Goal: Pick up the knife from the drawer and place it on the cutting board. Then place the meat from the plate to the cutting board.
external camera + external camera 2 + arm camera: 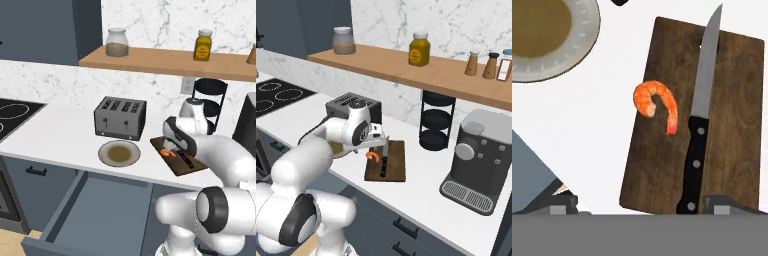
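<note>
The dark brown cutting board [737, 100] lies on the white counter, with the black-handled knife [699, 135] along its middle. The orange-red meat [654, 100] rests curled near the board's left edge. My gripper [642, 205] hovers just above the board, open, fingertips wide apart and nothing between them. The right base view shows the gripper [378, 145] over the meat [373, 156], the knife [383, 162] and the board [397, 162]. The plate [104, 152] sits bare in front of the toaster. The grey-blue drawer [100, 210] stands pulled out below the counter, its inside bare.
A toaster [120, 117] stands behind the plate. A black tiered rack [436, 120] and a coffee machine [476, 160] stand right of the board. Jars sit on the wooden shelf [406, 70] above. A stove [10, 115] lies at the far left.
</note>
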You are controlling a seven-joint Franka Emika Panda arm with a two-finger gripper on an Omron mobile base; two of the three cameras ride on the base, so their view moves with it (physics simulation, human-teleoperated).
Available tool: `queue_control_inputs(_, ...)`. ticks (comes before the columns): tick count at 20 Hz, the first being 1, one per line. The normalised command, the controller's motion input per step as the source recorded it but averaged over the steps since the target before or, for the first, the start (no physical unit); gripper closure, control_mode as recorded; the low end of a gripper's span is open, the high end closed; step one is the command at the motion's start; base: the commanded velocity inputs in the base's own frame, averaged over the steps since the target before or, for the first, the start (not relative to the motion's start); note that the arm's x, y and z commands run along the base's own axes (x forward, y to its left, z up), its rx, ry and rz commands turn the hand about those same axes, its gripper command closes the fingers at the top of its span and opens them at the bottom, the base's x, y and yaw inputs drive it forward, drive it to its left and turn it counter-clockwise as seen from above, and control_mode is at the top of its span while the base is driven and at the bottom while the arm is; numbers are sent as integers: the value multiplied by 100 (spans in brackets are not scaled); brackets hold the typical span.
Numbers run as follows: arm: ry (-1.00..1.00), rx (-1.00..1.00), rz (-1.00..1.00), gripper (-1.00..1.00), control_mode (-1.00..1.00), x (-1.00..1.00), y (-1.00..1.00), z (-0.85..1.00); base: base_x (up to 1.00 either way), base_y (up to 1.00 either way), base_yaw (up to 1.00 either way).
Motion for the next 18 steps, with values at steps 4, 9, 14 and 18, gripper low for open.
queue_control_inputs(4,-8,0,0,-100,-100,-74,52,0,0,0,0)
queue_control_inputs(9,-13,0,0,-100,-100,-54,47,41,0,0,0)
queue_control_inputs(14,-15,0,0,-100,-100,-58,11,98,0,0,0)
queue_control_inputs(18,-17,0,0,-100,-100,-64,6,100,0,0,0)
